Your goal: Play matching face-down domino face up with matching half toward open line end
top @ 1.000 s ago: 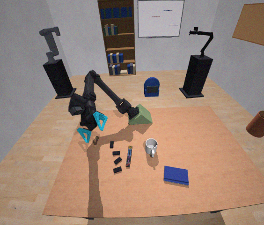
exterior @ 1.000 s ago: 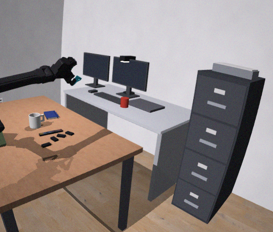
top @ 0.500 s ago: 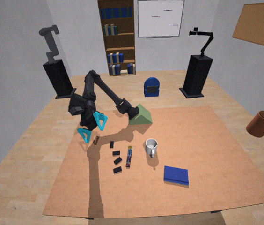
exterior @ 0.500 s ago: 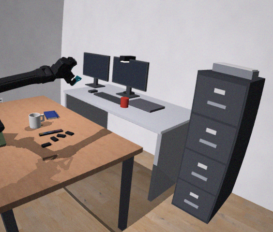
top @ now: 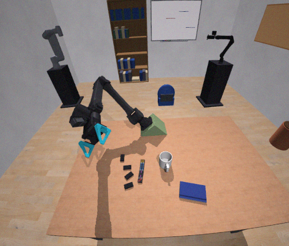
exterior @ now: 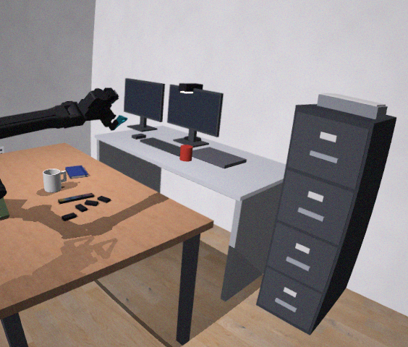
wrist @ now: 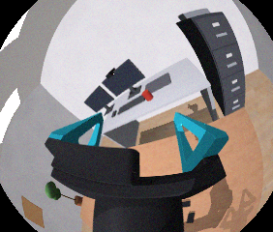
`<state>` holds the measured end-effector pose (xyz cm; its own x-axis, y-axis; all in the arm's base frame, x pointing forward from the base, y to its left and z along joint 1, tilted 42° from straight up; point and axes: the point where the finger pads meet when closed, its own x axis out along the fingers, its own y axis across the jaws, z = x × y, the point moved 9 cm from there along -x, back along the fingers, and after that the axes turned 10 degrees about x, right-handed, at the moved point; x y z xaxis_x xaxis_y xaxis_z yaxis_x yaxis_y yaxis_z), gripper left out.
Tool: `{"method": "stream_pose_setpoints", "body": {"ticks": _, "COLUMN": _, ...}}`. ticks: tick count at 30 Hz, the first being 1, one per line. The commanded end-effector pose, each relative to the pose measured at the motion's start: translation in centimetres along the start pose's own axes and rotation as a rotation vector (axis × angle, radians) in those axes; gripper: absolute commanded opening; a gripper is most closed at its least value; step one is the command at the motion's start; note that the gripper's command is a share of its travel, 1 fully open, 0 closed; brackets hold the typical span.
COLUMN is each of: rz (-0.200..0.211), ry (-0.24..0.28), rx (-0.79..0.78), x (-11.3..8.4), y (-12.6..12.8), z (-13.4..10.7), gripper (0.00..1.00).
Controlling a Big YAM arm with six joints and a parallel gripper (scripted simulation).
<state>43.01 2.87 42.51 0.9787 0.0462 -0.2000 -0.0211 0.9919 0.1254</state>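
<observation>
The line of face-up dominoes [top: 141, 170] [exterior: 76, 198] lies flat as one narrow strip with coloured pips; its numbers are too small to read. Several black face-down dominoes lie separately beside it: one [top: 122, 157] [exterior: 69, 216] near the base end, one [top: 127, 167] [exterior: 81, 207] crosswise, one [top: 128, 175] [exterior: 91, 202] slanted, and one [top: 128, 185] [exterior: 103, 199] farthest from the base. My gripper [top: 95, 149] [wrist: 138, 115] is wide open and empty, with cyan fingers. It is raised high, off to the left of the dominoes in the top view, touching none.
A white mug [top: 165, 160] [exterior: 52, 181] stands close to the line, on the side away from the face-down dominoes. A blue book [top: 192, 191] [exterior: 76, 171] lies beyond it. A green wedge [top: 155, 128] is at the arm's base. The arm's shadow crosses the wooden table [top: 219, 159].
</observation>
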Motion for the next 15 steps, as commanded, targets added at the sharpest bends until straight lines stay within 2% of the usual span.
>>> {"method": "stream_pose_setpoints", "body": {"ticks": 1, "rz": -0.009, "ry": -0.181, "rx": 0.04, "x": -1.5, "y": -1.5, "z": 6.3, "gripper": 1.0}}
{"method": "stream_pose_setpoints", "body": {"ticks": 2, "rz": -0.011, "ry": -0.209, "rx": 0.047, "x": -1.7, "y": -1.9, "z": 7.2, "gripper": 1.0}}
{"method": "stream_pose_setpoints", "body": {"ticks": 9, "rz": -0.011, "ry": -0.209, "rx": 0.047, "x": -1.7, "y": -1.9, "z": 7.2, "gripper": 1.0}}
{"method": "stream_pose_setpoints", "body": {"ticks": 10, "rz": -0.028, "ry": -0.135, "rx": 0.035, "x": -1.2, "y": -2.4, "z": 3.9, "gripper": 1.0}}
{"method": "stream_pose_setpoints", "body": {"ticks": 15, "rz": -0.018, "ry": -0.176, "rx": 0.041, "x": -1.5, "y": -2.1, "z": 5.7, "gripper": 1.0}}
